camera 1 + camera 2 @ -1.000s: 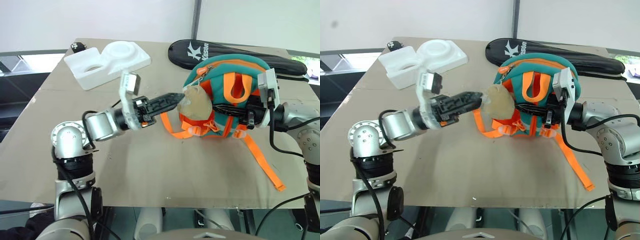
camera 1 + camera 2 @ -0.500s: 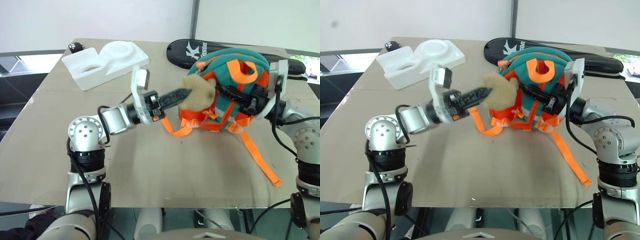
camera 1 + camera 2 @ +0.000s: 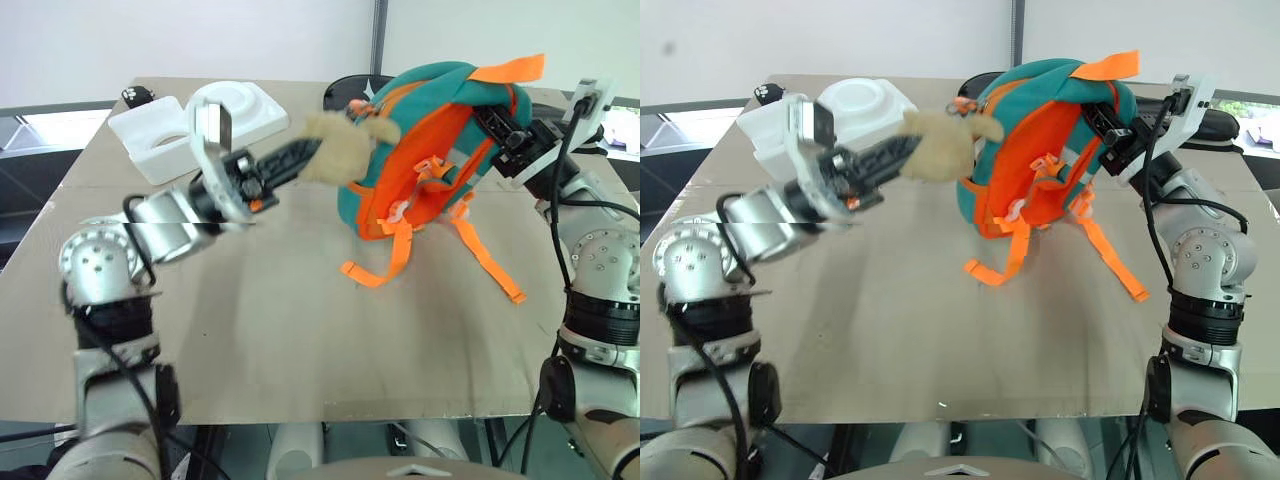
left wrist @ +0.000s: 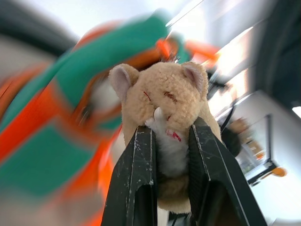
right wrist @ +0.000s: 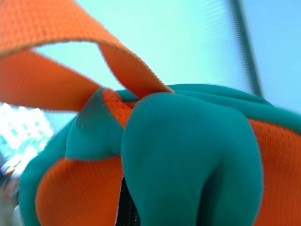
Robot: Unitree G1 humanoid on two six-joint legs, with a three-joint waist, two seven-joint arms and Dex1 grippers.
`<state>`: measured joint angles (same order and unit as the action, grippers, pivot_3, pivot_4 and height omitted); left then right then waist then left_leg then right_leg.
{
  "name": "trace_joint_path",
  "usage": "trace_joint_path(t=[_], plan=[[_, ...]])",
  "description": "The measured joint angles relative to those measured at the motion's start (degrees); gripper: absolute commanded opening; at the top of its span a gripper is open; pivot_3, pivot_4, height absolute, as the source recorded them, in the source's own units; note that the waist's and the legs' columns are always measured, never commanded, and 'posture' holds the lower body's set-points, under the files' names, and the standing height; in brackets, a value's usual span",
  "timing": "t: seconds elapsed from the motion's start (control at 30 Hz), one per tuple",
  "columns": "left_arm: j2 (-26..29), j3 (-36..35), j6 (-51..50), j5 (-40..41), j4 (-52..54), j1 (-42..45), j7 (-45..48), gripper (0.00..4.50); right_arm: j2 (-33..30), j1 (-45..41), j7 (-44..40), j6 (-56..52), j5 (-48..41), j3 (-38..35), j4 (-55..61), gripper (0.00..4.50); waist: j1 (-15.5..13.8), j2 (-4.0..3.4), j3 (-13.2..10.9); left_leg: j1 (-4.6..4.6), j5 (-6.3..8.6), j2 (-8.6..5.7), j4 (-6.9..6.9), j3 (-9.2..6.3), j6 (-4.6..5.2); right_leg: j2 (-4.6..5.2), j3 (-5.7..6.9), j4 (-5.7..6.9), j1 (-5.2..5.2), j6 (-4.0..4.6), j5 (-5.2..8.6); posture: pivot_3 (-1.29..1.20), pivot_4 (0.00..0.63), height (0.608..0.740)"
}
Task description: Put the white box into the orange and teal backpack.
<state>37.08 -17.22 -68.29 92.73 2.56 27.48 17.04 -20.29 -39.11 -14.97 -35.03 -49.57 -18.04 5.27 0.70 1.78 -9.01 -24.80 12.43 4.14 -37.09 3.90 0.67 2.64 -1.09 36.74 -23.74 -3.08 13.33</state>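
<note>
Left eye view showed the orange and teal backpack [image 3: 425, 140] standing up on the brown table [image 3: 300, 330], tipped a little, with its orange straps [image 3: 395, 255] hanging down onto the tabletop. The left gripper [image 3: 300, 153] reached in from the side, and its two black fingers were squeezed tight on the beige plush charm [image 3: 335, 150] by the top of the bag. The right gripper [image 3: 492, 122] was up at the other side of the bag, pinched shut on its top edge, just under an orange loop [image 3: 505, 70]. A white foam block [image 3: 195, 125] lay at the far side of the table, behind the left arm. I could see the white box there.

Right eye view showed the same things. A dark bag [image 3: 985, 82] peeked out behind the backpack.

Left wrist view was close up. The black fingers [image 4: 136, 183] had the little plush animal between them, its face looking out over the tips. The backpack behind it was a blur of orange and teal.

Right wrist view was very close to teal and orange cloth with an orange strap [image 5: 56, 52] over it. Something dark low down was maybe a finger, but I could not be sure.
</note>
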Motion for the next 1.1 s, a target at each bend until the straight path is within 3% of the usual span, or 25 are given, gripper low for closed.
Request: trace_joint_path(t=[0.1,0.3,0.47,0.57,0.67,0.77,0.8,1.0,1.07,1.1], plan=[[-0.66,2.80,2.18,-6.32,0.76,-5.87,0.38,0.20,0.27,-0.28,1.60,0.00,-0.38,0.00,-2.99,0.00,-0.44,0.03,0.00,0.01,0.01,-0.01,-0.03,-0.01,0.02,0.02,0.06,0.04,0.01,0.01,-0.01,0.00,0.150,0.740],[-2.04,7.48,10.72,-20.43,-1.67,-2.28,0.46,0.20,-1.68,0.36,1.80,0.01,0.45,0.00,-3.22,0.00,-0.64,0.00,0.04,0.12,0.00,-0.03,-0.11,0.03,0.04,0.01,-0.03,0.06,0.10,0.02,-0.02,0.00,0.150,0.740],[-6.93,15.13,17.91,-33.20,-4.34,-1.82,1.61,0.18,-1.15,1.18,5.30,0.01,-0.08,0.00,-0.85,0.00,-0.63,-0.02,0.05,0.06,0.00,-0.03,-0.07,0.05,0.04,0.01,-0.03,0.04,0.08,0.01,-0.02,0.00,0.150,0.740],[-11.52,13.00,23.90,-35.59,-4.81,-1.69,2.70,0.18,-2.34,3.75,6.75,-0.24,1.29,0.11,2.83,0.00,-1.12,-0.02,0.05,0.00,0.01,-0.02,-0.01,0.04,0.04,0.01,0.01,-0.01,0.03,0.01,-0.01,0.00,0.150,0.740],[-12.65,10.94,29.83,-38.75,-4.23,-1.66,6.06,0.18,-8.57,8.33,3.12,-0.37,7.29,5.26,8.73,0.00,-1.30,-0.03,0.04,0.00,0.01,-0.02,-0.01,0.11,0.04,0.01,-0.04,-0.03,0.00,0.01,-0.01,0.00,0.150,0.740],[-10.70,10.59,33.86,-42.85,-2.88,-2.60,10.02,0.18,-13.33,13.35,-4.15,0.40,10.47,9.70,14.25,1.07,-0.94,-0.02,0.05,0.06,0.01,-0.01,0.02,0.11,0.04,-0.02,-0.06,-0.04,0.00,0.00,0.00,0.00,0.150,0.740],[-8.93,11.14,35.69,-46.25,-2.07,-3.58,12.16,0.18,-13.55,14.90,-6.21,0.40,10.67,10.39,15.56,1.68,-0.63,-0.03,0.05,0.07,0.01,-0.01,0.02,0.12,0.04,-0.02,-0.08,-0.01,0.00,0.00,0.00,0.00,0.150,0.740],[-6.12,8.20,36.36,-48.77,0.41,-11.00,16.20,2.91,-20.83,25.40,-13.25,-2.06,7.65,5.87,25.13,4.25,-0.32,0.02,0.05,0.08,0.02,0.03,-0.02,0.10,0.05,0.01,-0.06,-0.02,0.04,0.00,0.00,0.00,0.150,0.740],[-3.61,7.31,36.20,-48.59,4.38,-13.68,18.41,3.19,-23.20,29.02,-15.22,-3.46,4.01,2.14,28.49,4.43,-0.25,0.02,0.05,0.07,0.02,0.04,0.00,0.06,0.05,0.00,-0.04,-0.02,0.04,0.02,0.01,0.00,0.150,0.740],[-2.44,6.21,36.06,-48.38,6.08,-15.60,19.56,3.57,-24.14,31.11,-16.30,-4.19,2.31,0.14,29.89,4.50,-0.14,0.02,0.07,0.17,0.03,0.04,0.01,0.08,0.04,0.01,-0.05,-0.02,0.10,0.03,0.03,0.00,0.150,0.740]])
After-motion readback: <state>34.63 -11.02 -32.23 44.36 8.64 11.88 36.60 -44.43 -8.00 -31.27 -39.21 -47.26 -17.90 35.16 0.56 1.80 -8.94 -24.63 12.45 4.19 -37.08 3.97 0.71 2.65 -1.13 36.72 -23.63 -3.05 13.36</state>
